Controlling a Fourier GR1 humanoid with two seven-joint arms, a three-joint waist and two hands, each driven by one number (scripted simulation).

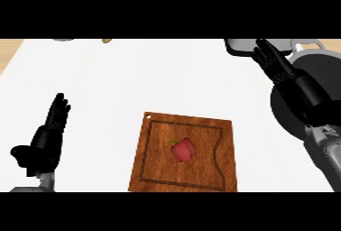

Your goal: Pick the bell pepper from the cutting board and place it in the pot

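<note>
Fingers of the right hand [274, 61] lie straight and together, pointing away from the robot and to the left, with nothing in their hold. Its black forearm runs back along the right edge and crosses over a large dark round pot [326, 67], hiding much of the pot's rim and inside. Just beyond the fingertips, at the far edge, sits a grey, dark-rimmed piece [238, 46] that is separate from the pot, though I cannot tell what it is.

The left hand [52, 124] rests near the white worktop's [133, 76] left edge, fingers straight and pointing away from the robot, thumb out to the side, holding nothing.

Between the two arms, close to the near edge, lies a rectangular brown wooden cutting board [149, 167] with a groove running inside its border and a small hole in its far left corner. The red bell pepper [183, 150] with a green stem lies near the board's middle, well apart from both hands and from the pot.

At the far edge, toward the left, a small grey object [63, 39] and a small tan one [106, 40] are cut off. No writing shows.
</note>
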